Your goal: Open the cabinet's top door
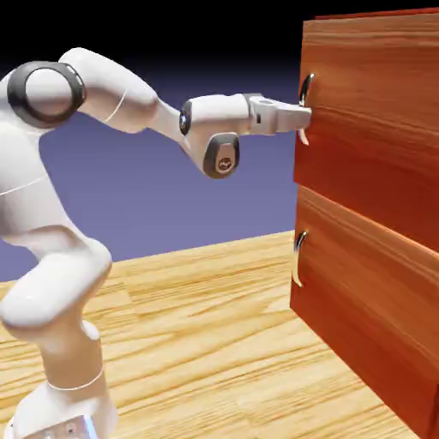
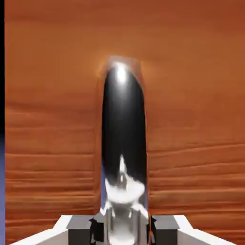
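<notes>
You have the cabinet standing at the right of the exterior view, its top door apparently flush and not yet swung out. The arm reaches level across to it, so a pull should run straight back from the panel. The gripper sits at the door's curved silver handle. In the hand view the handle runs up between the fingertips, and the jaws stand narrow against its sides, gripping it, ready for you to draw the door open.
</notes>
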### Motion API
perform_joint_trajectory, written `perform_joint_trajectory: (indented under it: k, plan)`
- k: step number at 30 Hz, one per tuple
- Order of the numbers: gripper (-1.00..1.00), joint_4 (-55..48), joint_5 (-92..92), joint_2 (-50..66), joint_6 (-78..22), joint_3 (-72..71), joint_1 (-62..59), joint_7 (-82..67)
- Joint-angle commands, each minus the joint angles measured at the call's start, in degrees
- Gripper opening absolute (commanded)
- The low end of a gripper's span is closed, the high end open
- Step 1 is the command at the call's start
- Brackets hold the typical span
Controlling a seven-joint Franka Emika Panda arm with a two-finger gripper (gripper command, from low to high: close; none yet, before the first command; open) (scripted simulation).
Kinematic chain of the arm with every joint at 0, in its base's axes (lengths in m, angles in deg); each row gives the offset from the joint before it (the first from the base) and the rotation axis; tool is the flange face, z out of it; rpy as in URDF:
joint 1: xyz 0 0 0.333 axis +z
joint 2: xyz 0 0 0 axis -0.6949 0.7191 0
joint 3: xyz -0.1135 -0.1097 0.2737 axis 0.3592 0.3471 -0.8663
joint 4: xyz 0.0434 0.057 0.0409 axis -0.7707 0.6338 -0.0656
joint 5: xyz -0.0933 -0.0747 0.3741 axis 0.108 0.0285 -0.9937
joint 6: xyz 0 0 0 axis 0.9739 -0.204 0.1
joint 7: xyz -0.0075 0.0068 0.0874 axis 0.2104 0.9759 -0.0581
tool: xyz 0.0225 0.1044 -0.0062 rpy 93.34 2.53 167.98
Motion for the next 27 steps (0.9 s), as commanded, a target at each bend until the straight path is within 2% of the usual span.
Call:
perform_joint_trajectory:
  k: [1,5,17,27]
  plan:
    - [-1.00,0.03,-0.59,0.35,0.27,1.76,2.16,-1.15]
    - [-1.00,1.78,0.50,0.36,0.84,9.23,10.24,-2.12]
    - [-1.00,14.35,25.76,-9.86,-0.02,34.15,29.00,14.77]
    - [-1.00,14.27,12.09,-9.24,1.19,48.04,49.77,-2.53]
